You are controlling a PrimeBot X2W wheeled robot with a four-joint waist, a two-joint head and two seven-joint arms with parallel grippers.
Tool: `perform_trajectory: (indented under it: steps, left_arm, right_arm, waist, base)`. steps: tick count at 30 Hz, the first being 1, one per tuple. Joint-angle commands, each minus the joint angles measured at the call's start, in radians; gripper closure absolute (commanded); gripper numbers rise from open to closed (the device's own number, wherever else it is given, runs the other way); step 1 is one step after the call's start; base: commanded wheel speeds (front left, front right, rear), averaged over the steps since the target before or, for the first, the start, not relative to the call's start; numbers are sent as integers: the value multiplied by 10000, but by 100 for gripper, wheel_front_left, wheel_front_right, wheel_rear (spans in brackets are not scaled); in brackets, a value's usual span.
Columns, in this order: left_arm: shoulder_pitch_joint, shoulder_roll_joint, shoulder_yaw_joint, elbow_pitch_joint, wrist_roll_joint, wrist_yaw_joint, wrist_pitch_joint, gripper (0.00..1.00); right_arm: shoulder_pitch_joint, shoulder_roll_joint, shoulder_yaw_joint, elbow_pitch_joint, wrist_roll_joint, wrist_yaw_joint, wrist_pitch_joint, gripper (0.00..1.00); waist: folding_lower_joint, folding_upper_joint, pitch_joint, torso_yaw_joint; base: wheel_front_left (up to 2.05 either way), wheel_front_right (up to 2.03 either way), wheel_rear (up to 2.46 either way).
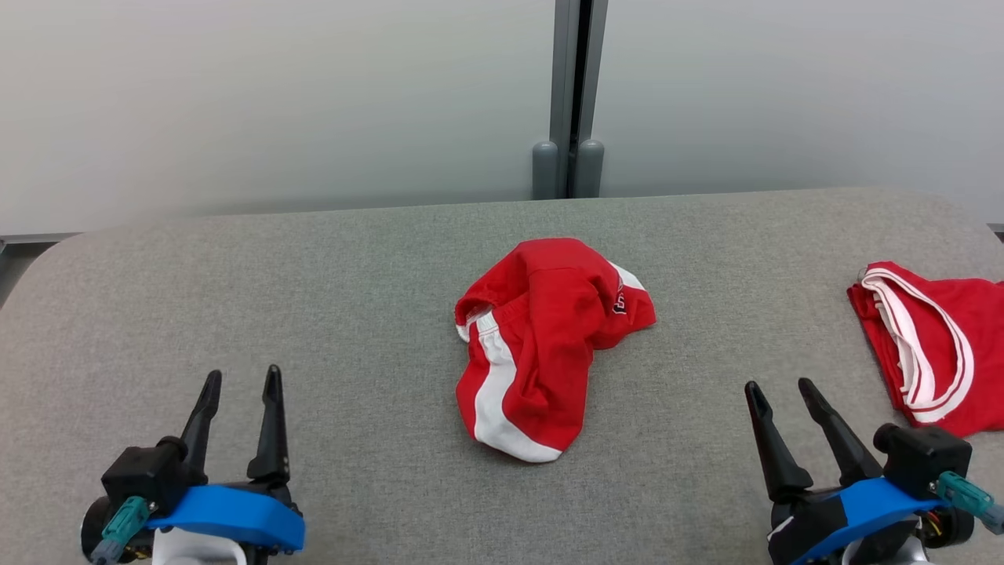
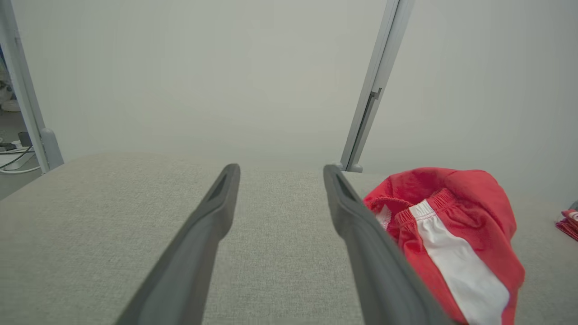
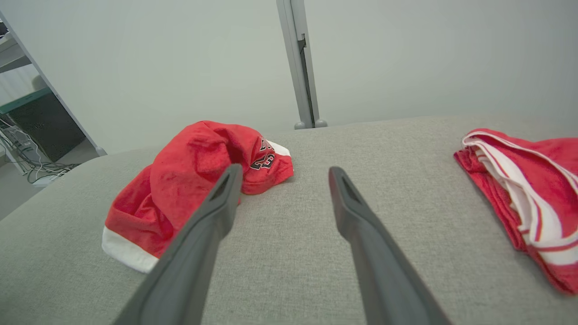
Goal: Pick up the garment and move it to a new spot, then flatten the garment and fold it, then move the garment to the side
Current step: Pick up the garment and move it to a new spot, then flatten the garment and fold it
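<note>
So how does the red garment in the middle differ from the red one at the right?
The middle garment is bunched in a heap; the right garment lies flatter, folded. The middle garment has one broad white stripe; the right garment has narrow white bands. Both are red and rest on the grey table.

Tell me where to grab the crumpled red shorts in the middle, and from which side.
Probably the gathered waistband of the shorts, approached from the robot's left by the open left gripper: that edge stands raised and faces it, while the white hem lies flat.
</note>
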Motion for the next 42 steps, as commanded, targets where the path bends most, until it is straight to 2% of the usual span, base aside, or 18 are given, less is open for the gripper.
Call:
perform_trajectory:
  steps: [1, 10, 29, 38, 42]
  left_arm:
    - [139, 89, 152, -31, 58, 69, -40, 0]
    - [458, 55, 543, -44, 85, 80, -43, 0]
    - [115, -72, 504, -4, 260, -131, -44, 0]
    - [-972, -43, -92, 25, 597, -328, 355, 0]
    - [-1978, -24, -758, 283, 853, -567, 905, 0]
  right_arm:
    - [163, 22, -67, 46, -42, 1, -24, 0]
    - [312, 154, -339, 142, -132, 1, -120, 0]
    - [147, 256, -294, 83, -168, 1, -126, 0]
    - [-73, 241, -87, 57, -182, 1, -88, 0]
    - [-261, 204, 148, 58, -122, 1, -78, 0]
  waist:
    - [0, 0, -47, -37]
    - [0, 0, -67, -74]
    - [0, 0, 150, -81]
    - [0, 0, 467, -236]
    - [0, 0, 689, -519]
  base:
    - [0, 0, 0]
    - [0, 0, 0]
    - [0, 0, 0]
    - [0, 0, 0]
    - [0, 0, 0]
